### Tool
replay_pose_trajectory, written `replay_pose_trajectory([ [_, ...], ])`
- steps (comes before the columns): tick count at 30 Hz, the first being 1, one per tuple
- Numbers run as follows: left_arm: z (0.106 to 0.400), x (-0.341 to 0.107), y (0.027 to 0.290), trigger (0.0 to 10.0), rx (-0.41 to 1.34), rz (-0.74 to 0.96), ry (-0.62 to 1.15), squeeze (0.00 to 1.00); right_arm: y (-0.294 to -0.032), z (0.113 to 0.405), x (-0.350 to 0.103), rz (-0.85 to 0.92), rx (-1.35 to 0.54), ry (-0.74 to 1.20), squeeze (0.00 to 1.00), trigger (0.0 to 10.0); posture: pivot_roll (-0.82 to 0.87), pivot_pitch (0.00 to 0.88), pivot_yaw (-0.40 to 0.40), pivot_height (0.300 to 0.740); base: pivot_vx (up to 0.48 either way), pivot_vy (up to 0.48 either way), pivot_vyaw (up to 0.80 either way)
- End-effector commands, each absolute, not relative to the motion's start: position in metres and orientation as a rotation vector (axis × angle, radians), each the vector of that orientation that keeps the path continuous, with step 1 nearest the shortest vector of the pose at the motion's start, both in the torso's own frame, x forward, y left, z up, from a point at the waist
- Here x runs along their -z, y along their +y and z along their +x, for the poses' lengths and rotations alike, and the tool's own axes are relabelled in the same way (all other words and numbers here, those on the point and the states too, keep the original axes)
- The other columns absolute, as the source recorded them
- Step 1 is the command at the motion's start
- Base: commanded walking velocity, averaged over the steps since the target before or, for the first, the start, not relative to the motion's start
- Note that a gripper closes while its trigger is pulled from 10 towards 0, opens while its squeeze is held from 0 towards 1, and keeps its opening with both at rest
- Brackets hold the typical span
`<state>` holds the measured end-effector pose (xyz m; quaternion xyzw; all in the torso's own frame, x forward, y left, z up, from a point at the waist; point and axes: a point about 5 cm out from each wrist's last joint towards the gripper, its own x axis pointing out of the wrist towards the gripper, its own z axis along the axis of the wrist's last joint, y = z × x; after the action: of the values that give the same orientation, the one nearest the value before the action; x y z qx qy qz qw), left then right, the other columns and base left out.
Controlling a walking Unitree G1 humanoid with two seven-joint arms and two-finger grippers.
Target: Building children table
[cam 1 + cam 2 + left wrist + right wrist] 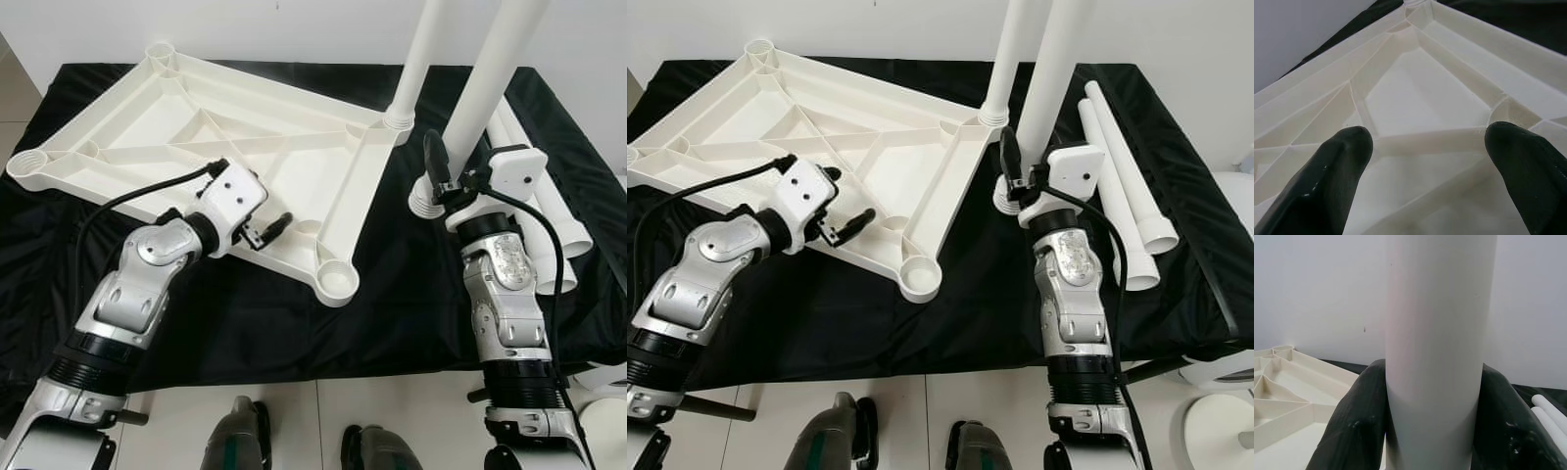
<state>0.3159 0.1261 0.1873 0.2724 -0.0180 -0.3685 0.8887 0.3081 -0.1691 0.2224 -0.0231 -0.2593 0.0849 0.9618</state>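
Plainly, the leg (482, 93), a smooth white tube clenched upright in the right end effector (443, 181), could miss the near socket (337, 281) and tip. The ribbed plastic top (196, 127) lies upside down on black cloth (245, 323); the left end effector (266, 230) hovers released over it.

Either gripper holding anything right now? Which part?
The right gripper clamps an upright white table leg near its lower end. The left gripper is open over the upturned tabletop, holding nothing.
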Motion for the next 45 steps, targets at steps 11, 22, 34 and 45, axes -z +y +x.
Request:
replay_pose_trajectory([
  [11,0.319,-0.177,0.119,10.0,0.861,0.682,-0.002,0.00,-0.171,0.308,-0.224,-0.040,-0.166,-0.535,0.00,10.0,0.06,0.091,-0.006,0.740,0.000,0.000,0.00],
  [22,0.328,-0.179,0.101,10.0,0.942,0.747,-0.023,0.00,-0.172,0.307,-0.225,-0.044,-0.162,-0.537,0.00,10.0,0.05,0.098,-0.003,0.740,0.000,0.000,0.00],
  [34,0.328,-0.173,0.102,10.0,1.011,0.775,0.001,0.00,-0.173,0.306,-0.225,-0.046,-0.159,-0.540,0.00,10.0,0.05,0.085,0.001,0.740,0.000,0.000,0.00],
  [45,0.331,-0.172,0.101,10.0,1.025,0.796,0.002,0.00,-0.172,0.307,-0.225,-0.044,-0.160,-0.541,0.00,10.0,0.05,0.090,0.006,0.740,0.000,0.000,0.00],
])
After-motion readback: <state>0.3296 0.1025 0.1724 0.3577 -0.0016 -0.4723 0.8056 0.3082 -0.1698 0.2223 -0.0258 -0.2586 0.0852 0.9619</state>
